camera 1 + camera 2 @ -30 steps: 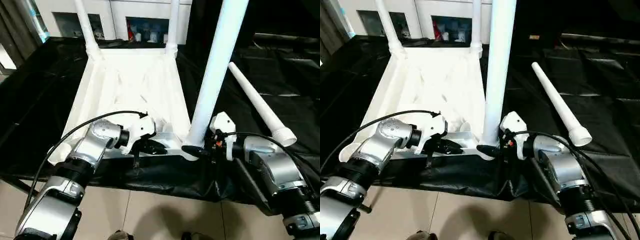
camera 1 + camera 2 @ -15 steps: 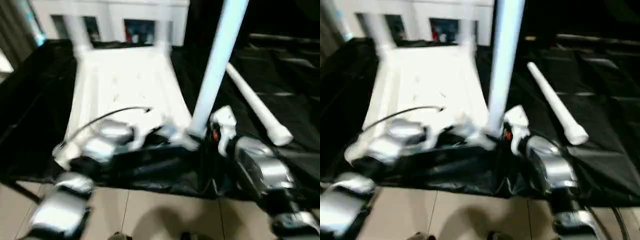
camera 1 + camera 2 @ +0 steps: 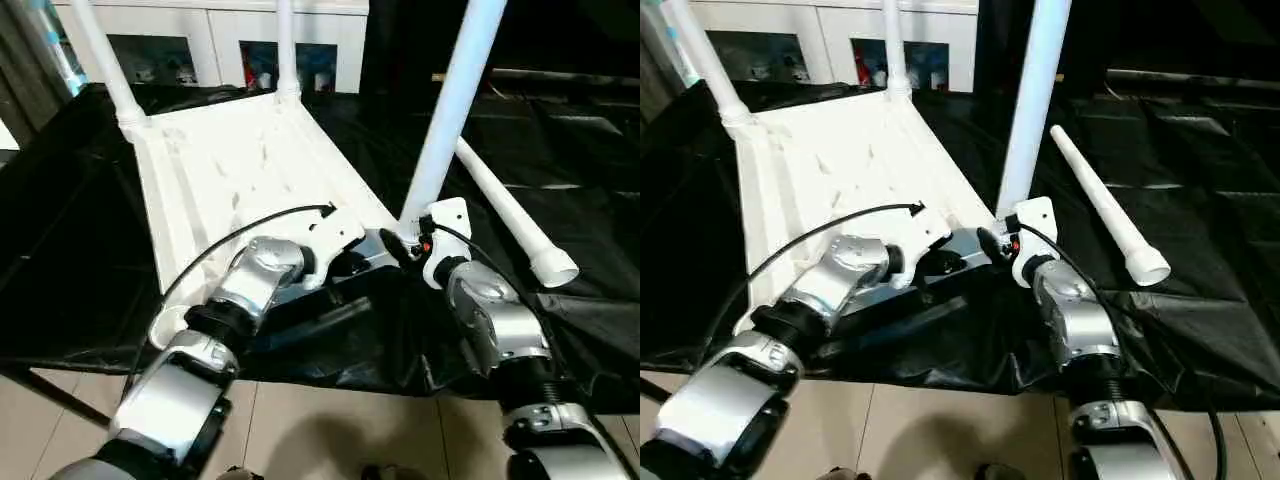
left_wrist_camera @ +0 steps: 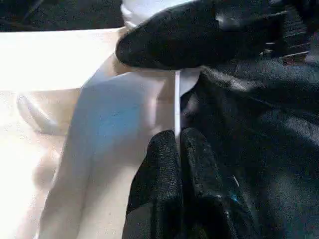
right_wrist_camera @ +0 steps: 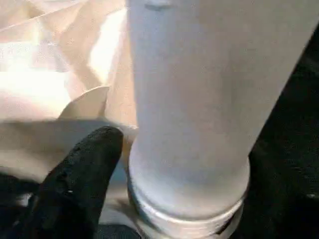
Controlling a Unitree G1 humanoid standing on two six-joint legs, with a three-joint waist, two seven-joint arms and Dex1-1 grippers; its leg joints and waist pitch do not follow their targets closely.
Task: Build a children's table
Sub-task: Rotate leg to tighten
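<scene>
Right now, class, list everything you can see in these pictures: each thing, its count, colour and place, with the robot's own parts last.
Plastic tabletop: one, white, upside down on the black sheet.
Fitted tubular legs: three, white; two in the far corner sockets, one at the near right corner.
Loose leg: one, white, lying on the sheet to the right.
Black sheet: one, covering the work surface.
Cabinet: one, white, behind.
Tiled floor: beige, in front.
Left gripper: black fingers, shut, at the tabletop's near edge.
Right gripper: black fingers, at the near leg's base.
</scene>
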